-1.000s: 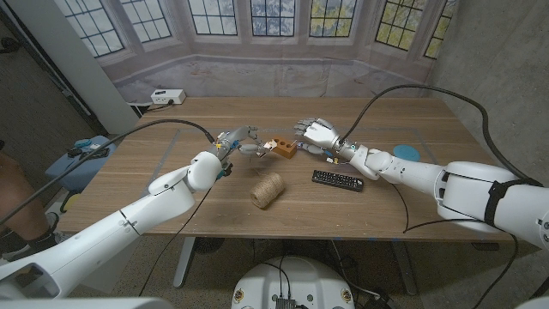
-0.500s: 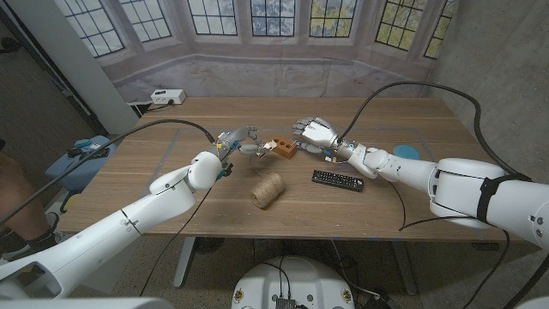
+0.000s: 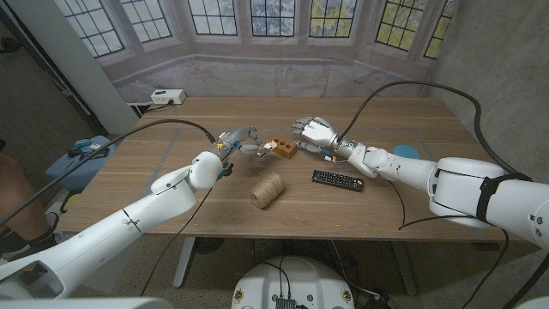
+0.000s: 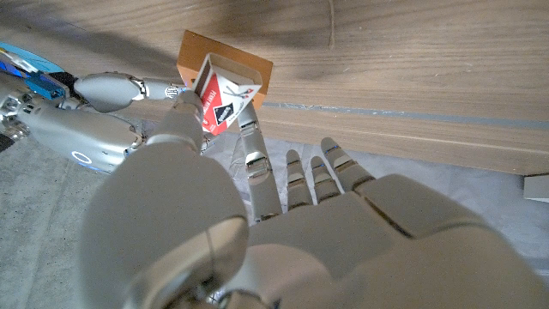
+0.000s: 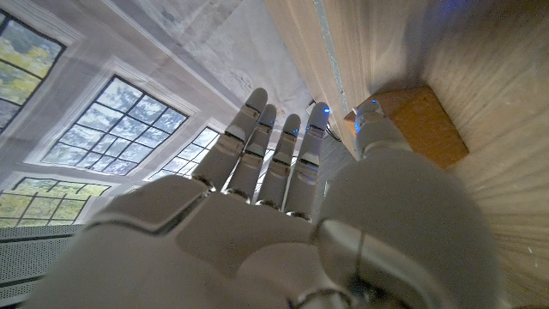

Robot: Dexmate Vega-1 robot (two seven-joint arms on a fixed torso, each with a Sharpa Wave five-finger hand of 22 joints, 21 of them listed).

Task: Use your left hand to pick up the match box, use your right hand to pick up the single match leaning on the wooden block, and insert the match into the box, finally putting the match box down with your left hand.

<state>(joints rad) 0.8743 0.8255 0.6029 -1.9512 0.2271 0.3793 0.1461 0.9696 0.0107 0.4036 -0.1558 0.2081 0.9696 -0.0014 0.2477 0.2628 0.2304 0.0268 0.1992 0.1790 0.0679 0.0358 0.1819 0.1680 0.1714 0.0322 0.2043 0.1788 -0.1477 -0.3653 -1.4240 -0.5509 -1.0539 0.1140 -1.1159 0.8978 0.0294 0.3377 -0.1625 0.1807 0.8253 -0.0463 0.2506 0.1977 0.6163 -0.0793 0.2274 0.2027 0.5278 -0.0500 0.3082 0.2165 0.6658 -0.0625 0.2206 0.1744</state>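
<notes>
Head view: the left hand (image 3: 243, 140) reaches over the middle of the wooden table (image 3: 171, 184) and holds the matchbox (image 3: 261, 149) just left of the wooden block (image 3: 284, 147). In the left wrist view the same hand (image 4: 257, 232) pinches the matchbox (image 4: 220, 99), a small box with a red, white and black label, between the thumb and a fingertip; the other fingers (image 4: 296, 176) stretch out straight and apart. There the box appears against the orange-brown block (image 4: 225, 65); whether the two touch cannot be told. The right hand (image 3: 316, 133) stands just right of the block, its fingers extended toward it and spread, holding nothing that can be seen. In the right wrist view this hand (image 5: 274, 215) shows its fingers (image 5: 249, 137) straight and side by side, with the thumb tip next to the block (image 5: 420, 124); contact cannot be confirmed. The single match is too small to make out in any view, so its position cannot be stated. Nearer the robot, a ball of twine (image 3: 267, 190) lies on the table in front of the block, and a black remote control (image 3: 336, 180) lies to its right, below the right wrist. A white power strip (image 3: 166, 97) sits at the far left corner of the table, and a blue disc (image 3: 406, 152) lies beside the right forearm.
</notes>
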